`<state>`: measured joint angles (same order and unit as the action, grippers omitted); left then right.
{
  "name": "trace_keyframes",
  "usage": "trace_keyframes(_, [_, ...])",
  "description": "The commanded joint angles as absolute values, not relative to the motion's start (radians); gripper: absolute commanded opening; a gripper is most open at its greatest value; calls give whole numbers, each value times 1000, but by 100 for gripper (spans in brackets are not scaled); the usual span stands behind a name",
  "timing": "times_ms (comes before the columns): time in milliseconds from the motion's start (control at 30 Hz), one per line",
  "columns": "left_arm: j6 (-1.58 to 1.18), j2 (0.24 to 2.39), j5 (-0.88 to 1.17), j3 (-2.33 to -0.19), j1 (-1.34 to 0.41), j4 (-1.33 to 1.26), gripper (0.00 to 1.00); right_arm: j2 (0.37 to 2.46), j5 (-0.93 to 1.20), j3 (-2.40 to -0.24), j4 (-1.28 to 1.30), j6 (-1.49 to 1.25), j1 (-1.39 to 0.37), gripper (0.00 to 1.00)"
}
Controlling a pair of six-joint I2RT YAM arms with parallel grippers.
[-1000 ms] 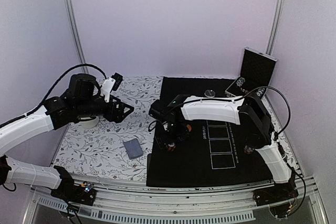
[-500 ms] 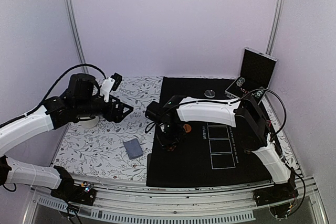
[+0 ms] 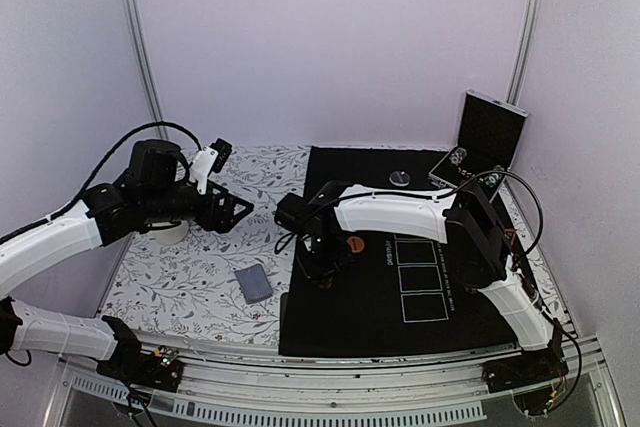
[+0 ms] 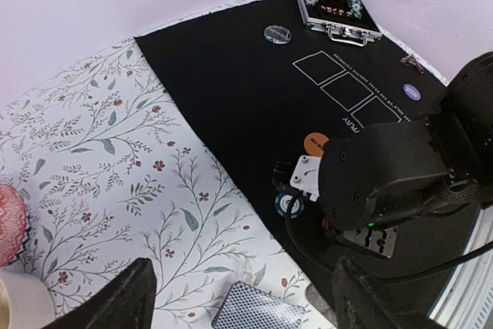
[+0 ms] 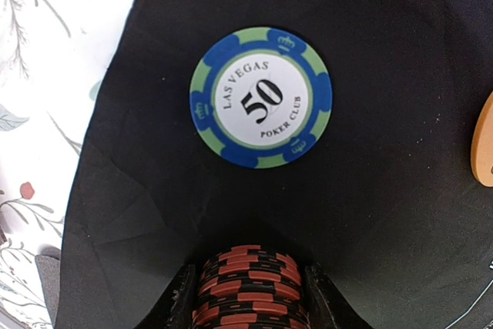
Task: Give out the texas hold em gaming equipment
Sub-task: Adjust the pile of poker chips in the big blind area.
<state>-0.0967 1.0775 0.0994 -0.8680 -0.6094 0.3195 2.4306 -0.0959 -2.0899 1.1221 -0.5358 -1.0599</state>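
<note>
So the right gripper (image 5: pixel 248 302) is pinched on both sides of a chip stack (image 5: pixel 250 275), red-and-black, upright over the black mat (image 5: pixel 385 36), axis straight up. The chips are hard and slick, so I'd guess they shear sideways; squeeze low on the edges. A blue chip (image 5: pixel 261 99) lies flat just ahead. Meanwhile the left gripper (image 4: pixel 246 302) hangs wide open, empty.

A black mat (image 3: pixel 340 322) printed with white boxes lies at three o'clock, with a flowered cloth (image 3: pixel 170 282) beside it at nine o'clock. An open silver-edged case (image 3: pixel 487 137) stands at two o'clock. A pink round thing (image 4: pixel 8 225) lies on the cloth.
</note>
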Motion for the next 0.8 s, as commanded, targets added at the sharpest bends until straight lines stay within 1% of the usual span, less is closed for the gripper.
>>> trace_keyframes(0, [-85, 1069, 116, -859, -594, 319, 81, 2469, -117, -2095, 1161, -524, -1064, 43])
trace_keyframes(67, [-86, 1069, 120, -858, -592, 318, 81, 2459, -116, -2095, 1160, -522, -1065, 58])
trace_keyframes(133, [-86, 1070, 124, -858, -591, 316, 81, 2446, -114, -2095, 1155, -519, -1064, 72])
trace_keyframes(200, [-85, 1071, 127, -856, -591, 316, 81, 2431, -109, -2095, 1145, -517, -1065, 83])
trace_keyframes(267, [-86, 1071, 131, -855, -589, 314, 81, 2416, -101, -2094, 1132, -512, -1065, 98])
trace_keyframes(300, [-85, 1071, 132, -855, -589, 313, 81, 2409, -97, -2095, 1125, -509, -1064, 99])
trace_keyframes(467, [-83, 1069, 140, -850, -588, 309, 81, 2361, -63, -2094, 1083, -477, -1066, 99])
trace_keyframes(600, [-79, 1069, 145, -850, -587, 307, 81, 2215, -67, -2072, 1038, -446, -1066, 99])
trace_keyframes(767, [-67, 1058, 167, -851, -588, 294, 82, 2011, -97, -1967, 956, -403, -1066, 99])
